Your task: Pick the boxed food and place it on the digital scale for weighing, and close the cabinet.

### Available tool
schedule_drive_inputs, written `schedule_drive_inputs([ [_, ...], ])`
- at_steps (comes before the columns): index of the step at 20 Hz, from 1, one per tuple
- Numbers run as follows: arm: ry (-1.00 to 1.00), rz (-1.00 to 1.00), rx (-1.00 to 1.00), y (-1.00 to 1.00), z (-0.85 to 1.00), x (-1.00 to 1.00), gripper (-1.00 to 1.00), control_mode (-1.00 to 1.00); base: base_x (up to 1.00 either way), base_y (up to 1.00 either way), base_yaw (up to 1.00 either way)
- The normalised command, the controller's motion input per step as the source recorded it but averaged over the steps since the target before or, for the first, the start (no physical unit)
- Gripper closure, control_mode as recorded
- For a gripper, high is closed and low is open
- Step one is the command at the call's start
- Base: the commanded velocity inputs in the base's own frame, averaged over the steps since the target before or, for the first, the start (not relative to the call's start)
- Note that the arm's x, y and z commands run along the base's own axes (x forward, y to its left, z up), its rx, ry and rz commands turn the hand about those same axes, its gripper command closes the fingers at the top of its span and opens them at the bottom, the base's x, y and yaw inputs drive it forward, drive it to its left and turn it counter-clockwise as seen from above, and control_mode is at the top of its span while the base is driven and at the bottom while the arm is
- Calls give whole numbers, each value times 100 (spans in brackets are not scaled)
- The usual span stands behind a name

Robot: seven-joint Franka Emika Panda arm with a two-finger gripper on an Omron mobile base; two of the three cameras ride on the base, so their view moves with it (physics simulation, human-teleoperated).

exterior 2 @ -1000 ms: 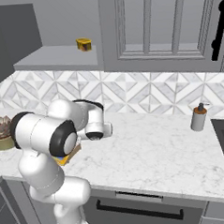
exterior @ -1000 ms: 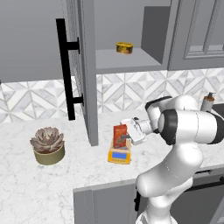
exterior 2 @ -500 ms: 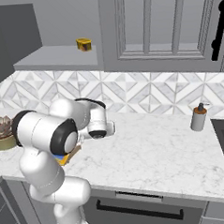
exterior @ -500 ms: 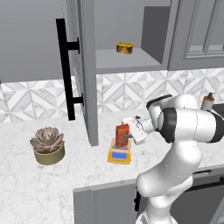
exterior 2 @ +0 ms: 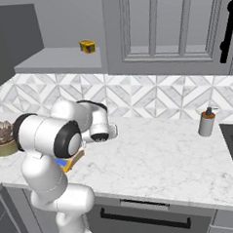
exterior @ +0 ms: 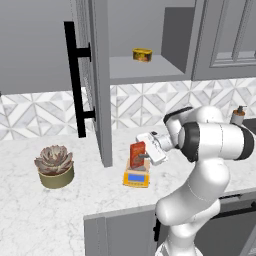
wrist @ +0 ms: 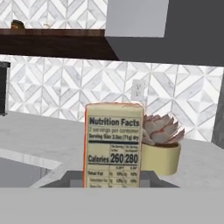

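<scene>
The boxed food stands upright on the digital scale near the counter's front edge; the gripper sits just beside it, grip unclear; the cabinet door hangs open.

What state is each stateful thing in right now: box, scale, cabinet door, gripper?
boxed food: upright on the scale, nutrition panel facing the hand camera.
digital scale: on the counter, loaded with the box.
cabinet door: wide open, shelf exposed.
yellow tin: sitting on the cabinet shelf.
gripper: beside the box; open or shut unclear.
</scene>
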Motion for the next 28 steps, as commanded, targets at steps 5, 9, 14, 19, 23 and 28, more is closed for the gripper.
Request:
schedule_drive_inputs([
  [5, 0, 2, 2, -11, -3, 0, -100, -100, 0, 0, 0],
  [9, 0, 3, 5, -26, 0, 0, -100, -100, 0, 0, 0],
  [14, 0, 0, 0, -1, -1, 0, -100, -100, 0, 0, 0],
  [19, 0, 0, 1, -7, 0, 0, -100, -100, 0, 0, 0],
  [23, -1, 0, 5, -31, 0, 0, -100, -100, 0, 0, 0],
  [28, -11, 0, 7, -34, 0, -4, -100, -100, 0, 0, 0],
])
